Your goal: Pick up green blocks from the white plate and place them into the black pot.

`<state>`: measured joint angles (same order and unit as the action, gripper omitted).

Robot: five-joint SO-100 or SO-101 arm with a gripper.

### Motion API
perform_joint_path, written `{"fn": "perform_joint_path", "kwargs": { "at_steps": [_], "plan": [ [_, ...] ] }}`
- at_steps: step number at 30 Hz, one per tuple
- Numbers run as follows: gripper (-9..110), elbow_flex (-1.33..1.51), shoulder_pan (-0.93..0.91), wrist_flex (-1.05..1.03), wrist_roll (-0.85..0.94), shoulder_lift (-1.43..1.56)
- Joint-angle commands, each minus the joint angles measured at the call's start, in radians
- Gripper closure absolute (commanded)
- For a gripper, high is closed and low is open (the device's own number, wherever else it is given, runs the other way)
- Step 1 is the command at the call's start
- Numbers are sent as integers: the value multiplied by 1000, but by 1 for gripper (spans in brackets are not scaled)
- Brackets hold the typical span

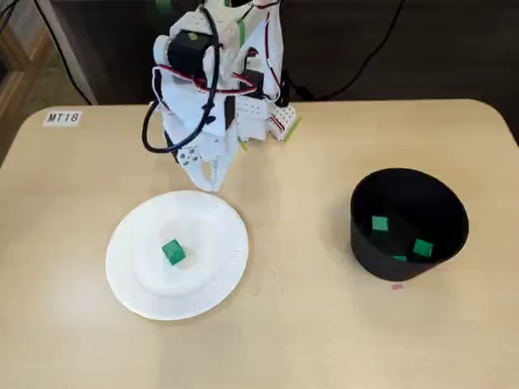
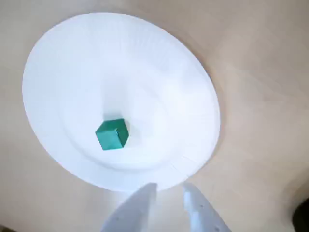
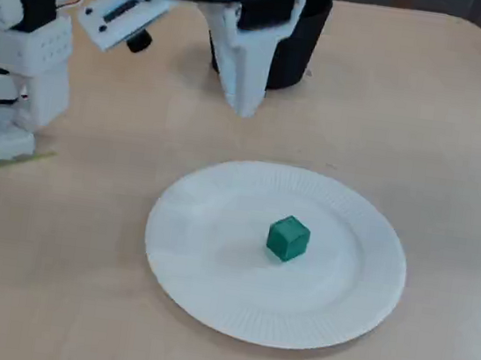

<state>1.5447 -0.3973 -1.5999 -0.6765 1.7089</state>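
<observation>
- First, at the far left of a fixed view, a label reading MT18 is stuck to the table.
- Next comes the white plate on the near left, with one green block lying close to its middle.
- Just right of that block and farther back, the pincer points down by the plate's far rim. Block and tips are clearly apart.
- From the wrist view, the green block sits left of the pincer and beyond it, well inside the plate. The jaws stand narrow with a slim gap between them, holding nothing.
- Rightmost is the black pot, well apart from the plate. Three more green cubes lie on its floor.
</observation>
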Motion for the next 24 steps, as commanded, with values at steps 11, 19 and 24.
{"fn": "perform_joint_path", "kwargs": {
  "at_steps": [11, 19, 24],
  "plan": [
    [70, -104, -61, -34, 166, -230],
    [65, -411, -91, -40, 457, -491],
    [66, -489, -92, -41, 483, -557]
  ]
}}
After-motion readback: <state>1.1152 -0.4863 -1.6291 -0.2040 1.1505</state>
